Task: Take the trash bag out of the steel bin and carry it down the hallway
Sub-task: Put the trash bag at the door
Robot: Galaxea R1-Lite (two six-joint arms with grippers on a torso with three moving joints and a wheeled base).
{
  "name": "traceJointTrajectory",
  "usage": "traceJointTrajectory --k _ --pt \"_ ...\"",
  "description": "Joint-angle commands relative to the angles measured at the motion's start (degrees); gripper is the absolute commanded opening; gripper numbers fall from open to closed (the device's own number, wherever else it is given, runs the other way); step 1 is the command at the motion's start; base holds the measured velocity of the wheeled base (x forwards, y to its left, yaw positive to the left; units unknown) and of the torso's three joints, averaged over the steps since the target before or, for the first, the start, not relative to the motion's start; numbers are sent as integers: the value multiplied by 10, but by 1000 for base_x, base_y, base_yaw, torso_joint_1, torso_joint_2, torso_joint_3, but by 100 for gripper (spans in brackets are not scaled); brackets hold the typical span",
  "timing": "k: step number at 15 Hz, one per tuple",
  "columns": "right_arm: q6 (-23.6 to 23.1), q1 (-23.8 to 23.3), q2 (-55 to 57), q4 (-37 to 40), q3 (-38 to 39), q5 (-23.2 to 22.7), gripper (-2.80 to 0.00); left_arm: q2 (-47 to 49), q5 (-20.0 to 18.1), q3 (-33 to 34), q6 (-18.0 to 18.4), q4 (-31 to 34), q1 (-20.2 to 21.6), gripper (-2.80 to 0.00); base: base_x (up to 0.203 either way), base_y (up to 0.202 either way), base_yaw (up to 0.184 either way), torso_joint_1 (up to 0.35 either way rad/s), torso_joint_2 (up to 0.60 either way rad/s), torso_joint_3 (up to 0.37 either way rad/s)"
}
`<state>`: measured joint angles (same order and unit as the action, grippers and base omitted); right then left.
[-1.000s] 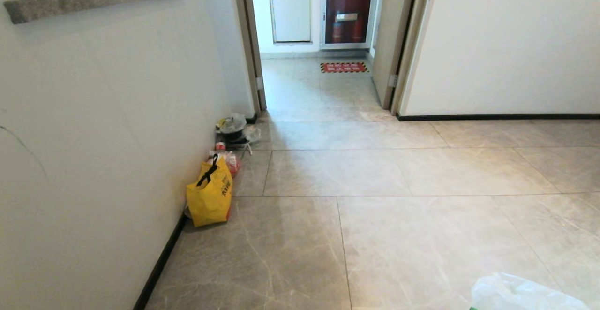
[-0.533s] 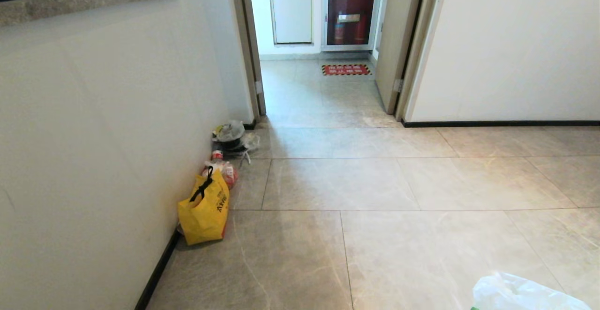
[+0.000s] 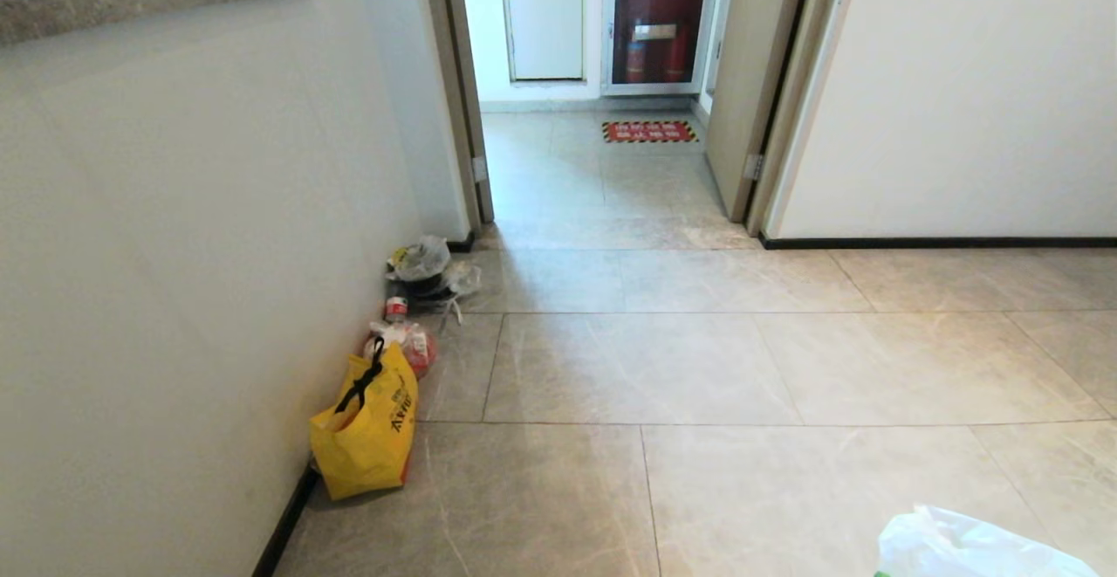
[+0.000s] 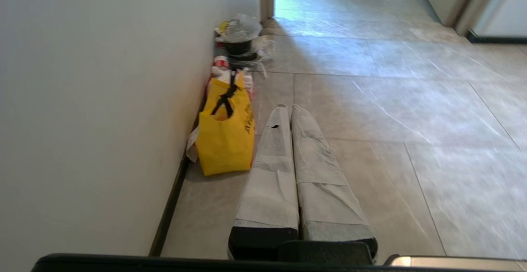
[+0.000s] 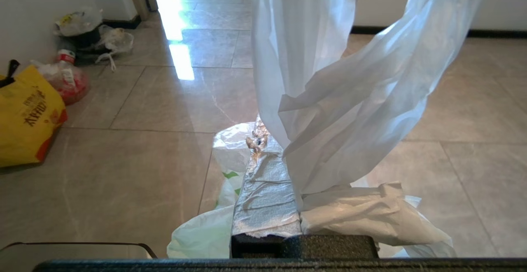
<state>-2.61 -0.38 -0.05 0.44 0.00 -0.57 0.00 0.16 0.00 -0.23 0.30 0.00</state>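
I have the trash bag (image 5: 329, 99) pinched in my right gripper (image 5: 267, 140), fingers clamped on its plastic; its contents are hidden, and only a corner shows low in the head view. My left gripper (image 4: 288, 109) is closed and empty. A yellow bag (image 3: 365, 424) stands against the hallway (image 3: 654, 367) wall.

A yellow bag with black handles (image 3: 365, 437) stands on the floor against the left wall. Just beyond it lies a clear bag with red contents (image 3: 408, 343), then a small red-and-white can (image 3: 397, 307), then a heap of crumpled plastic around something dark (image 3: 428, 264) by the door frame. Through the open doorway, a red mat with a striped border (image 3: 650, 131) lies before a glass-fronted red cabinet (image 3: 659, 25).
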Motion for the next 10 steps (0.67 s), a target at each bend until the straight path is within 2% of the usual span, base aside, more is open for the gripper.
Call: traceJointTrajectory --k 1,4,5,10 --pt "0 0 0 0 0 0 -280 0 0 0 0 0 0 -280 189 0 2 1 2 5" --pt "0 0 0 0 0 0 -280 0 0 0 -2 0 0 -280 181 0 2 3 1 -1" --pt "0 0 0 0 0 0 -280 0 0 0 -2 0 0 -280 70 0 2 2 6 -2" --pt "-5 0 0 0 0 -2 -280 0 0 0 -1 0 0 -280 0 0 0 0 0 0"
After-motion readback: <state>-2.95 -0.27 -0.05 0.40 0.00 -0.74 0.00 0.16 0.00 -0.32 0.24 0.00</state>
